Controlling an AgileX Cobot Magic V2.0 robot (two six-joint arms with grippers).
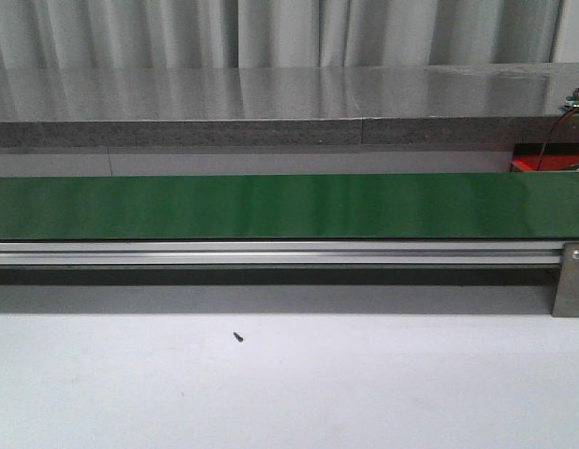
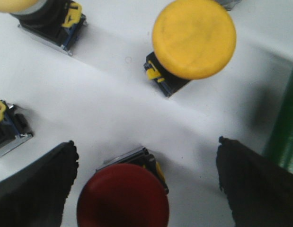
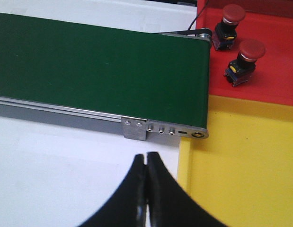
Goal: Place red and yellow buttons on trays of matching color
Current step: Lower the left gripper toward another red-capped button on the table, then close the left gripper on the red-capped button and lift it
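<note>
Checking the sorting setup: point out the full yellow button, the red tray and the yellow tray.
yellow button (image 2: 193, 38), left wrist view, middle of its cap.
red tray (image 3: 279, 75), right wrist view, bare floor beside the buttons.
yellow tray (image 3: 241, 170), right wrist view, bare floor.

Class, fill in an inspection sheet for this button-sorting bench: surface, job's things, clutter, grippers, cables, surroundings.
Surface: white table; green belt bare.
Job's things: two red buttons on the red tray; yellow tray bare where visible; yellow button and red button on the table.
Clutter: small dark speck.
Grippers: left gripper open over the red button; right gripper shut, empty.
Cables: black cable by the belt's end.
Surroundings: grey curtain.
</note>
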